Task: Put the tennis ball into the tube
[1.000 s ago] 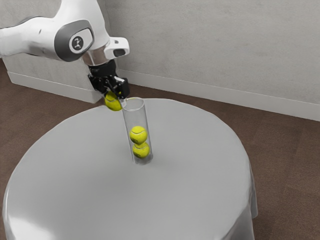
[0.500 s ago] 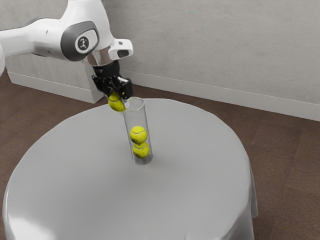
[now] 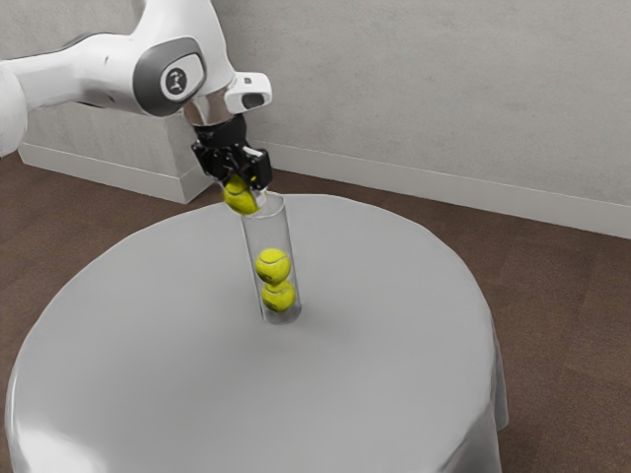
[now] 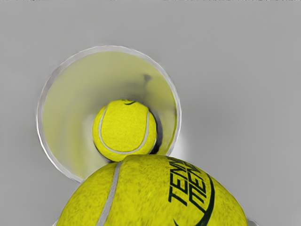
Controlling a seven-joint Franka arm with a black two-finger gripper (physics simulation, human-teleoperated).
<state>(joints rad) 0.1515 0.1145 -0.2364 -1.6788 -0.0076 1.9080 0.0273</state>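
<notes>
My black gripper (image 3: 246,185) is shut on a yellow tennis ball (image 3: 239,196), at the height of the tube's mouth and on its side toward the exterior view's left. The clear tube (image 3: 264,235) stands upright on the table, with two other balls stacked at its bottom, the upper ball (image 3: 273,266) resting on the lower ball (image 3: 279,297). In the wrist view the held ball (image 4: 150,193) overlaps part of the tube's round rim (image 4: 178,113), and the upper ball inside (image 4: 124,131) shows down the opening.
A round table (image 3: 177,345) with a grey cloth carries the tube. Behind it runs a grey wall (image 3: 424,89) with a pale baseboard, above a brown floor (image 3: 562,315).
My hand and the held ball have moved toward the exterior view's right, closer to the tube's mouth. The tube and the two balls inside have stayed put.
</notes>
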